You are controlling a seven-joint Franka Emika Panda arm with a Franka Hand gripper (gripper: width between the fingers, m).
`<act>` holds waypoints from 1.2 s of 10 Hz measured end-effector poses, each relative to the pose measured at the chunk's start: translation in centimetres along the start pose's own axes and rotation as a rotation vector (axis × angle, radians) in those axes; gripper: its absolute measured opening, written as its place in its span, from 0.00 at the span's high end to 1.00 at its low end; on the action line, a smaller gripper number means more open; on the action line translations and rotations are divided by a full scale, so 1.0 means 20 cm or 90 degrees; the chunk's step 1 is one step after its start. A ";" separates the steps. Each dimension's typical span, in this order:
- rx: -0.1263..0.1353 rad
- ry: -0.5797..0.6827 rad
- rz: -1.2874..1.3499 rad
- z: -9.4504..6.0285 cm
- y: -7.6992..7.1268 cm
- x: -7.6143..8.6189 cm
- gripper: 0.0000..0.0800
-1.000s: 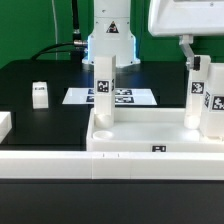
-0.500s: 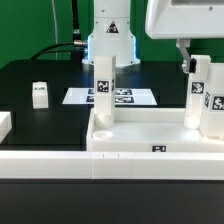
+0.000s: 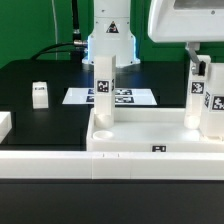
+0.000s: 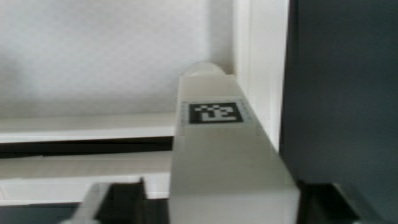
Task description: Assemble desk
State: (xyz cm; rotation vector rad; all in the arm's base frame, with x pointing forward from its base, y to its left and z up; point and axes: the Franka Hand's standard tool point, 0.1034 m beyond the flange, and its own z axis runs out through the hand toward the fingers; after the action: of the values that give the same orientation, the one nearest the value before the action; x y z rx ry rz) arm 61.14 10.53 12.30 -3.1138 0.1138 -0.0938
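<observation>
The white tabletop (image 3: pixel 150 130) lies like a shallow tray near the front. One leg (image 3: pixel 103 90) stands upright in its corner on the exterior view's left. A second leg (image 3: pixel 203 100) stands in the corner on the right. My gripper (image 3: pixel 196 62) comes down from above and is closing on the top of that right leg. In the wrist view the tagged leg (image 4: pixel 217 130) fills the space at my gripper (image 4: pixel 226 205), with a dark finger (image 4: pixel 118 203) on each side. A small white block with a tag (image 3: pixel 39 95) stands loose on the black table at the left.
The marker board (image 3: pixel 80 97) lies flat behind the tabletop, in front of the robot base (image 3: pixel 108 40). A long white border rail (image 3: pixel 60 165) runs along the front. A white block (image 3: pixel 4 125) sits at the far left edge.
The gripper body has shifted a little lower, still on the right leg. Nothing else has moved.
</observation>
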 end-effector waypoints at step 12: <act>0.023 0.011 0.558 0.01 -0.01 -0.03 0.64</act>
State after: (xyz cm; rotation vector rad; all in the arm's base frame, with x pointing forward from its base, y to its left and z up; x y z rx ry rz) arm 60.65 10.67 12.12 -2.7201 1.3965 -0.0953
